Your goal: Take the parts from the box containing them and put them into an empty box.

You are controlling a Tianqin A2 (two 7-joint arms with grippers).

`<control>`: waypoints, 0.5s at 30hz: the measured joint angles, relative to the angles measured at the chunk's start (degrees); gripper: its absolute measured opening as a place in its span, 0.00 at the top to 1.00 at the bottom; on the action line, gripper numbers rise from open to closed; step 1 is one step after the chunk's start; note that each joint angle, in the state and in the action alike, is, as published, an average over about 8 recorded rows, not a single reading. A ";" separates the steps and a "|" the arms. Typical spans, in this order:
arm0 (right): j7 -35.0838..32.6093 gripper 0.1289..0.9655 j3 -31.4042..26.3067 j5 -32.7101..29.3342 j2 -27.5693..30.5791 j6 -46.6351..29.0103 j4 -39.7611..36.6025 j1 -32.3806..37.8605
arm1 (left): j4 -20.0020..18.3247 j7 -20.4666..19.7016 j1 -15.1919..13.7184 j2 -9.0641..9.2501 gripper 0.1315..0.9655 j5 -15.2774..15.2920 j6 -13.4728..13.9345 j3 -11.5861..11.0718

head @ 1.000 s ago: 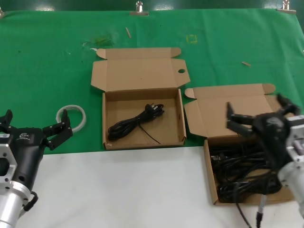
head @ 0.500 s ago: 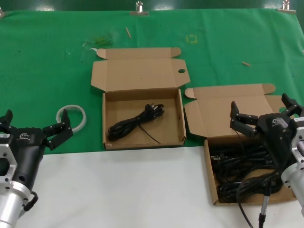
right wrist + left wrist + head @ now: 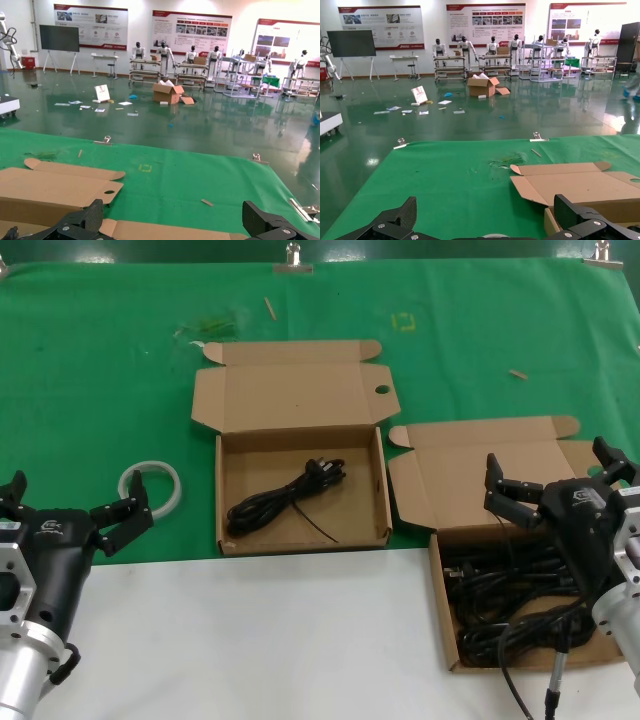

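The middle brown box (image 3: 375,490) has a square lid with a small hole and holds one coiled black cord (image 3: 290,502). The right brown box (image 3: 437,585), its lid skewed, holds several tangled black cords (image 3: 510,590). My right gripper (image 3: 553,472) is open and empty, hovering over the right box's open lid, well above the cords. My left gripper (image 3: 75,498) is open and empty at the near left, beside the white tape ring (image 3: 150,485). In the right wrist view the open fingers (image 3: 80,222) frame the right box's lid (image 3: 165,231).
The middle box lies on a green mat (image 3: 100,360), the right box mostly on the white table strip (image 3: 250,640) in front. The middle box's open lid (image 3: 290,390) lies flat behind it and also shows in the left wrist view (image 3: 580,187). Small scraps lie on the far mat.
My right gripper has moved a little to the right and nearer over the right box, then held still. The left arm and the cords have not moved.
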 joint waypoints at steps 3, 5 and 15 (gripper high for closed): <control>0.00 0.00 0.00 0.00 0.00 0.00 0.00 0.00 | 0.00 0.00 0.00 0.00 0.00 0.00 0.00 0.00; 0.00 0.00 0.00 0.00 0.00 0.00 0.00 0.00 | 0.00 0.00 0.00 0.00 0.00 0.00 0.00 0.00; 0.00 0.00 0.00 0.00 0.00 0.00 0.00 0.00 | 0.00 0.00 0.00 0.00 0.00 0.00 0.00 0.00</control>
